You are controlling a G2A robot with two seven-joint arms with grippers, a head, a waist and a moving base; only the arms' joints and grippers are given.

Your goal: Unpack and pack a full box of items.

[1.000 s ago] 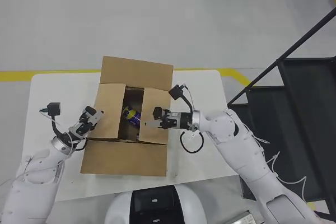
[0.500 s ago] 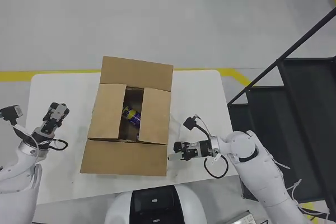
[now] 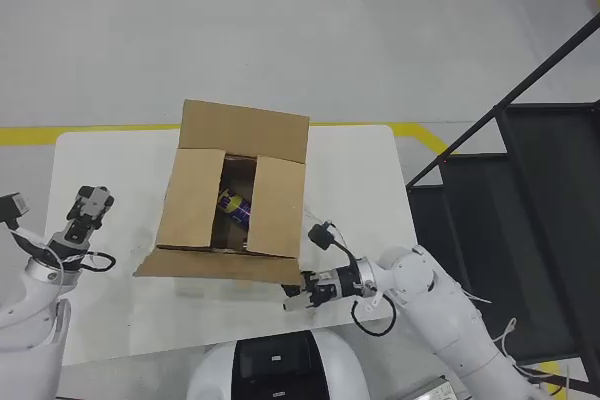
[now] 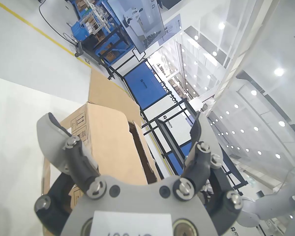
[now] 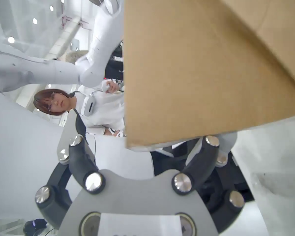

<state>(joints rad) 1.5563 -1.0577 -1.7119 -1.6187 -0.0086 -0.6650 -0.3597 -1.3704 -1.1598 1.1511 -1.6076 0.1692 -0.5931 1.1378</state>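
Observation:
The cardboard box (image 3: 245,125) stands mid-table with its far flap folded outward and both side flaps (image 3: 192,205) lying over the opening. Through the gap between them I see a blue and yellow can (image 3: 235,205). The near flap (image 3: 220,265) is raised well above level. My right gripper (image 3: 298,295) is open at that flap's right corner; in the right wrist view the flap (image 5: 186,62) lies just above the spread gripper (image 5: 137,138). My left gripper (image 3: 88,205) is open and holds nothing, well left of the box (image 4: 108,133), its fingers (image 4: 49,128) wide apart.
The white table (image 3: 90,150) has bare room left and right of the box. A black metal stair frame (image 3: 540,150) stands past the table's right edge. A yellow line (image 3: 40,133) runs on the floor behind.
My right gripper left the right side flap, dropped to the near edge and came under the near flap, which rose from about level to well above level. My left gripper drew back leftward from the box.

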